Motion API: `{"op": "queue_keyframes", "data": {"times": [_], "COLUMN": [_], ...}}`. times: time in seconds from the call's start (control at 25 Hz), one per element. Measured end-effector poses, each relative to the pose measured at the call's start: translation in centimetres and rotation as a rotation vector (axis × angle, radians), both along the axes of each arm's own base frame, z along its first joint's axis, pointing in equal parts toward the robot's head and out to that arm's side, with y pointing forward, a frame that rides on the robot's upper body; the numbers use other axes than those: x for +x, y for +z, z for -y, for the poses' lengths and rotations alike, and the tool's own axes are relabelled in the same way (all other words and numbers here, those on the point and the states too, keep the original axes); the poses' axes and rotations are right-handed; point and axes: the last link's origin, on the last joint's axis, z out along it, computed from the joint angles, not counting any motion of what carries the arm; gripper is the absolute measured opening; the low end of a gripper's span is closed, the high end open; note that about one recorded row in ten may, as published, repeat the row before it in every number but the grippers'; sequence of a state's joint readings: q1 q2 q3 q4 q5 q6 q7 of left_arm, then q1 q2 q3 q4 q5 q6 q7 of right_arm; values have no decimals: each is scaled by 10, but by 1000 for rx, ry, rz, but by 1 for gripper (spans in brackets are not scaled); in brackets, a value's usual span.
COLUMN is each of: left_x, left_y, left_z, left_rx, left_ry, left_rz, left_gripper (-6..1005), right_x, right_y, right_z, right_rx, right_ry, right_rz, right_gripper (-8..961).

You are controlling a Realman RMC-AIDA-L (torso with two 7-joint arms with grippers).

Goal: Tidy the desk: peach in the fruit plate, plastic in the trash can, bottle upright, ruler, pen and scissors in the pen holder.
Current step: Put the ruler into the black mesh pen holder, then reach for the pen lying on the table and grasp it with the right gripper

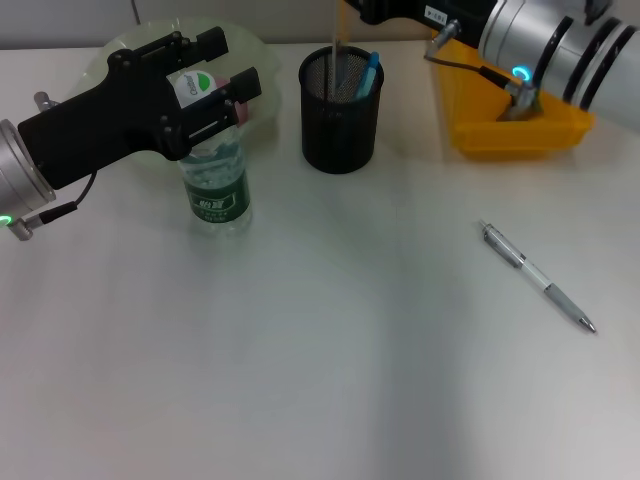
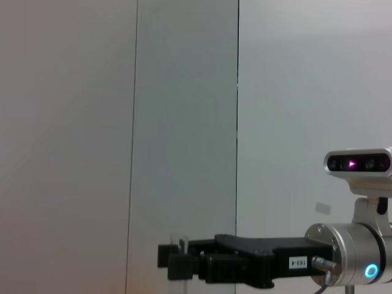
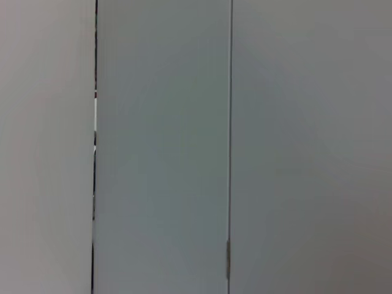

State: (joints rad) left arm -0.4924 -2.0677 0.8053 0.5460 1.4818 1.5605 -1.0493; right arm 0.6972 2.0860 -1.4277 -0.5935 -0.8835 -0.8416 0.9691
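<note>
The landmark here is the black mesh pen holder (image 1: 341, 110), standing upright near the far edge of the white bench (image 1: 320, 380). A blue-handled item (image 1: 371, 72) and a thin pale stick (image 1: 336, 55) stand inside it; what they are exactly cannot be told.

To the robot's left of the pen holder stands a clear water bottle (image 1: 216, 185) with a green label, upright on the bench. The left pincer (image 1: 232, 98) is at the top of this bottle, its black fingers (image 1: 248, 82) on either side of the cap end, clenched around it as far as the head view shows. Just behind the bottle, farther from the robot than the pen holder's front, lies the pale translucent fruit plate (image 1: 120, 50), mostly covered by the left arm; a small pink patch shows beside the pincer.

To the right of the pen holder sits a yellow bin (image 1: 510, 135), with the right arm's silver wrist (image 1: 545, 45) above it. The right pincer (image 2: 179, 263) appears in the left wrist view as a black body reaching sideways; whether it is released or clenched cannot be told.

Nearer the robot and to the right of the pen holder, a silver pen (image 1: 538, 277) lies flat on the bench, slanted, well apart from everything else.
</note>
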Motion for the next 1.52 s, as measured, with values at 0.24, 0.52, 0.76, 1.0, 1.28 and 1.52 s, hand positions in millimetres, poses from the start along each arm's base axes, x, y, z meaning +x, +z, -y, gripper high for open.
{"op": "queue_keyframes", "data": {"times": [0.24, 0.52, 0.76, 1.0, 1.28, 1.52], "left_x": [0, 0, 0, 0, 0, 0], "left_y": [0, 0, 0, -1, -1, 0], "left_z": [0, 0, 0, 0, 0, 1], "left_rx": [-1, -1, -1, -3, -3, -3], "left_ry": [2, 2, 1, 1, 0, -2], "left_rz": [0, -1, -2, -3, -2, 2], "left_gripper": [586, 586, 587, 586, 586, 586], "right_x": [-1, 1, 3, 5, 12, 20], "right_y": [-5, -2, -2, 3, 48, 96], "right_z": [0, 0, 0, 3, 28, 55], "right_rx": [-10, -1, -1, 13, 93, 57], "right_ry": [14, 3, 0, 1, 5, -27], "right_rz": [22, 15, 14, 1, -90, -85], "right_gripper": [466, 472, 476, 473, 472, 472]}}
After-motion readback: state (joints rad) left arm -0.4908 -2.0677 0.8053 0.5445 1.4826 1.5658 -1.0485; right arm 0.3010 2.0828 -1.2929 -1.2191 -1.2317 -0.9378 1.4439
